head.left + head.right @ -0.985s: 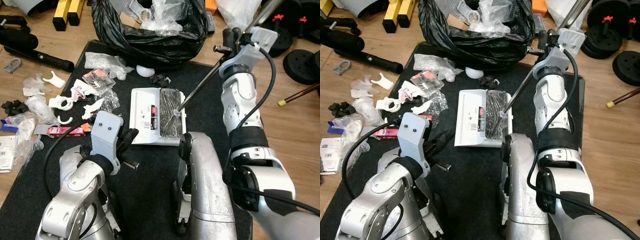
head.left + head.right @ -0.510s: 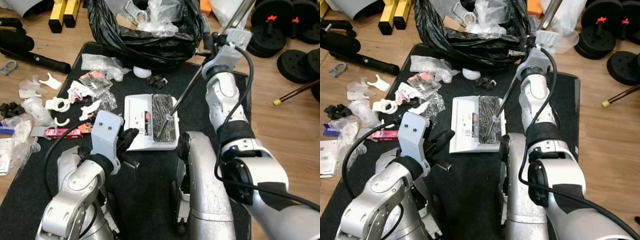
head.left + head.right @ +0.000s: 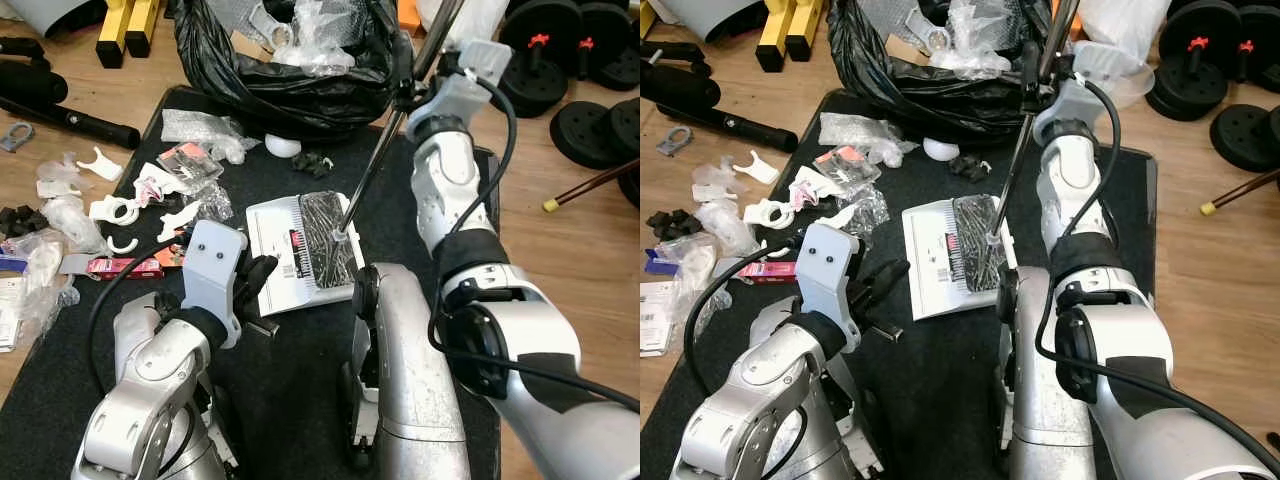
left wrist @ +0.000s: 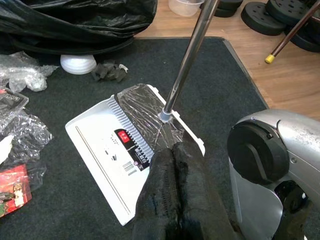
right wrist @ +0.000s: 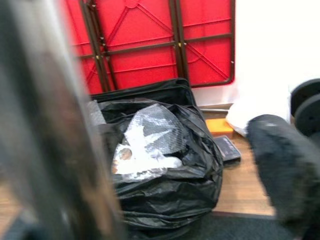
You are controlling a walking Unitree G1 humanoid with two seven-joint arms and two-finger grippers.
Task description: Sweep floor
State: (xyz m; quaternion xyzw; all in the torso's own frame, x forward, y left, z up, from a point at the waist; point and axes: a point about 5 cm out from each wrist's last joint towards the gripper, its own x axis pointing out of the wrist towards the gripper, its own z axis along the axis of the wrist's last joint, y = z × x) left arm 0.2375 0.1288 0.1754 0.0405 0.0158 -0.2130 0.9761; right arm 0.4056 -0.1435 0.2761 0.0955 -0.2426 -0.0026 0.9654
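Litter: plastic scraps [image 3: 120,205] and wrappers lie on the wood floor [image 3: 90,100] and the edge of the black mat [image 3: 300,340], well to the left of both jaws, not yet gathered.
Left gripper [image 4: 172,165]: jaws clenched together, empty, hovering just short of the white dustpan [image 3: 285,255]; it could steady the pan's near edge.
Dustpan: flat on the mat, directly ahead of the left jaws, with the brush head [image 3: 325,240] resting on it.
Broom handle [image 3: 385,150]: slants up from the brush head to the right jaws.
Right gripper [image 3: 415,85]: jaws open around the handle high up, beside the black rubbish bag [image 3: 290,70].
Advice: lift the brush clear of the pan, then draw the litter toward the pan's lip in short, low strokes.
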